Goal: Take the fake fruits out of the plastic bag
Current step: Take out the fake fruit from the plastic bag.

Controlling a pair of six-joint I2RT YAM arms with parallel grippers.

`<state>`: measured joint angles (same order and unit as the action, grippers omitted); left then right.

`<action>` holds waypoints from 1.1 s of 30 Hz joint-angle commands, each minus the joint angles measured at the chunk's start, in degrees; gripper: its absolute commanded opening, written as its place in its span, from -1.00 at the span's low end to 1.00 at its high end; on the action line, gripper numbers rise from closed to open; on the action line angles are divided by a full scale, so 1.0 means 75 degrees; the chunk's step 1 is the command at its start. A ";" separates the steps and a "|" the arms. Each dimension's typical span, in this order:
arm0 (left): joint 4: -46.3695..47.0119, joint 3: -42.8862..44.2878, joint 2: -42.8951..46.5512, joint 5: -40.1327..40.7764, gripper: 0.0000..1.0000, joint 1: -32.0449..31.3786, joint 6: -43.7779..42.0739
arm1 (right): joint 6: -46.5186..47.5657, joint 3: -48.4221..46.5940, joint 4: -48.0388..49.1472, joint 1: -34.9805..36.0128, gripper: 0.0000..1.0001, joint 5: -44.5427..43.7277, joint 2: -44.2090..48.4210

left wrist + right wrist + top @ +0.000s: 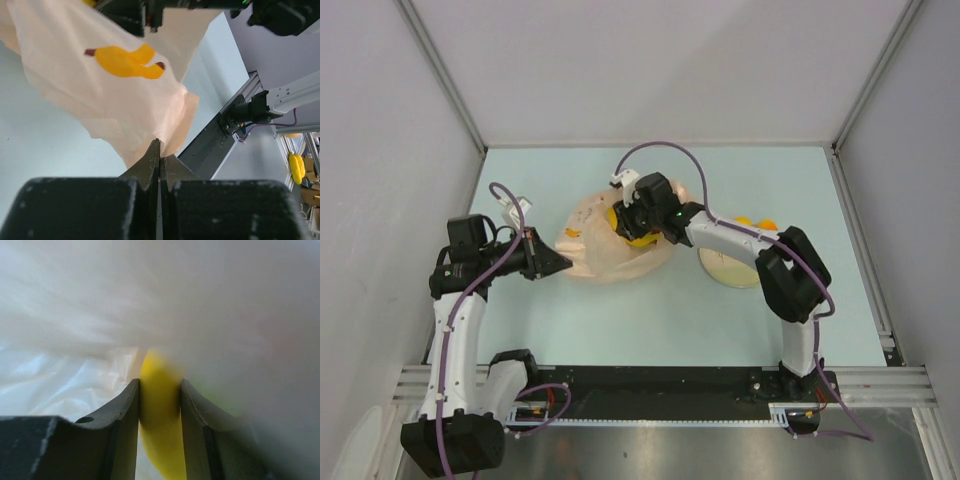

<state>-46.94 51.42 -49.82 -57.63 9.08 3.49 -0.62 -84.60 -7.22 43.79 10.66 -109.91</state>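
Observation:
The peach-orange plastic bag (pixel 610 250) lies crumpled mid-table. My left gripper (pixel 565 262) is shut on its left edge; in the left wrist view the jaws (pixel 161 155) pinch a fold of the bag (pixel 100 95), which carries an orange print mark (pixel 125 61). My right gripper (pixel 632 225) reaches into the bag's far opening. In the right wrist view it (pixel 160 385) is shut on a long yellow fruit, apparently the banana (pixel 160 420), with bag film (pixel 75 385) around it. Yellow shows at the gripper in the top view (pixel 640 239). Other fruits inside the bag are hidden.
A round cream plate (pixel 730 268) sits right of the bag, partly under my right arm. Two small orange fruits (pixel 756 222) lie at its far side. Grey walls enclose the table, and a black rail (pixel 660 380) runs along the near edge.

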 commanded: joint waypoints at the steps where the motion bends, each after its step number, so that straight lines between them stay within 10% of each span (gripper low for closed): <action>1: 0.0247 0.0070 0.0139 0.0054 -0.99 0.0055 -0.0253 | -0.0187 0.0123 0.0412 0.0196 -0.32 -0.0810 -0.0731; 6: -0.0093 0.0047 0.0326 0.0265 -0.99 0.0066 -0.0756 | 0.0060 0.0310 0.0249 0.0150 0.27 -0.0379 -0.0780; 15: -0.0328 -0.0059 0.0549 0.0418 -0.99 0.0066 -0.1004 | 0.1430 0.0720 -0.0666 0.0173 0.45 0.0244 -0.0556; 19: -0.0257 -0.0012 0.0468 0.0383 -0.99 0.0066 -0.0934 | 0.1781 0.0897 -0.0303 0.0243 0.39 -0.0411 -0.0837; 24: -0.0269 0.0093 0.0339 0.0371 -1.00 0.0066 -0.0910 | 0.1993 0.0897 0.0096 0.0104 -0.39 -0.0273 -0.0417; 33: 0.0784 0.0455 -0.0433 -0.0166 -0.99 0.0066 -0.0243 | 0.1911 0.0897 -0.0138 -0.0577 -0.52 0.3464 0.1996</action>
<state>-47.13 51.42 -49.78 -54.81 9.08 -1.06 12.75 -76.40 -10.07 40.75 21.50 -104.31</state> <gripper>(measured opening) 0.005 0.392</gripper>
